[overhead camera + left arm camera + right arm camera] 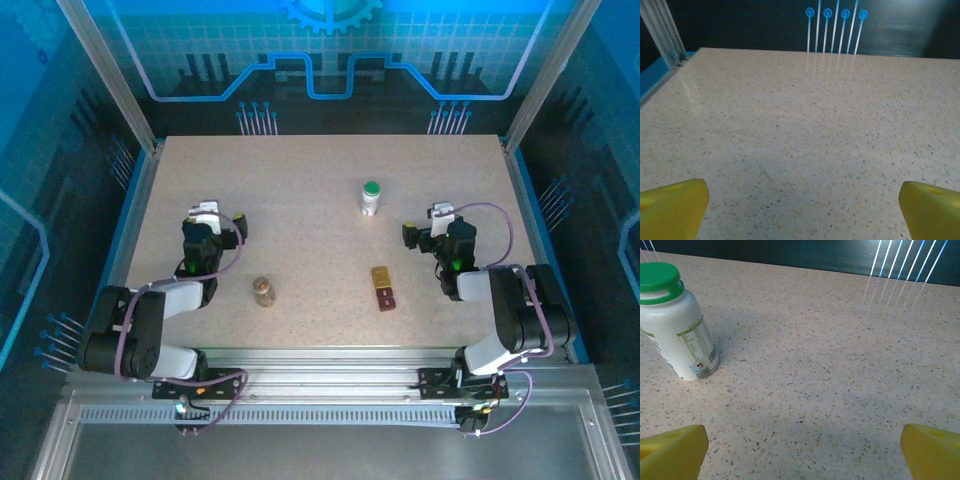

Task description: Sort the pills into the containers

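Two tiny square containers lie side by side on the table right of centre, a yellow one [381, 275] and a dark red-brown one [385, 297] just nearer to me. A white bottle with a green cap [371, 197] [677, 325] stands upright farther back. A small amber jar [263, 291] stands left of centre. The pills are hidden; I cannot tell what the bottles hold. My left gripper [206, 209] [802, 207] hovers open over bare table at the left. My right gripper [441, 212] [802, 450] is open at the right, with the white bottle ahead and to its left.
The speckled table [310, 240] is fenced by metal posts and blue-lit walls at the back and sides. A metal rail [330, 375] holding both arm bases runs along the near edge. Broad bare tabletop lies between the two arms and toward the back.
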`<state>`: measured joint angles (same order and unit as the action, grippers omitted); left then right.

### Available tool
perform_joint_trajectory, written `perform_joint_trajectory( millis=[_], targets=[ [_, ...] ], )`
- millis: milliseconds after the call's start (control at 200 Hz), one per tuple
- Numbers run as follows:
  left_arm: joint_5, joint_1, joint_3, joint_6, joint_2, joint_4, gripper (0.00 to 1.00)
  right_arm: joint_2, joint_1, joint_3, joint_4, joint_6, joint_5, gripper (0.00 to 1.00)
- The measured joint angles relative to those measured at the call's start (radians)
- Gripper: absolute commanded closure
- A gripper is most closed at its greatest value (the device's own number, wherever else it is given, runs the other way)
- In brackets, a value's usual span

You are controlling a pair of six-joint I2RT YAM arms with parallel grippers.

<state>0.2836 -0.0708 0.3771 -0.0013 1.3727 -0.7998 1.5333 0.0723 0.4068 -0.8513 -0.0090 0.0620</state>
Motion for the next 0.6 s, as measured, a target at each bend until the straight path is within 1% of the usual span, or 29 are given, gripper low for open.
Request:
perform_joint_trajectory(
  millis=[200, 310, 420, 505, 600],
  targets=[
    [0.119, -0.029, 0.002, -0.029, -0.097, 0.093, 0.01, -0.079, 0.015, 0.0, 0.058, 0.005, 0.105, 0.0],
    [0.203, -0.039, 0.029, -0.092, -0.122, 0.183, 0.01, -0.148, 0.032, 0.005, 0.114, 0.005, 0.172, 0.0],
    [0.263, -0.039, 0.036, -0.155, -0.13, 0.198, 0.01, -0.206, 0.048, 0.034, 0.206, 0.029, 0.243, 0.0],
    [0.289, -0.039, 0.034, -0.205, -0.133, 0.199, 0.01, -0.245, 0.05, 0.079, 0.296, 0.068, 0.269, 0.0],
    [0.277, -0.036, 0.019, -0.259, -0.156, 0.193, 0.01, -0.27, 0.052, 0.138, 0.394, 0.116, 0.263, 0.0]
  ],
)
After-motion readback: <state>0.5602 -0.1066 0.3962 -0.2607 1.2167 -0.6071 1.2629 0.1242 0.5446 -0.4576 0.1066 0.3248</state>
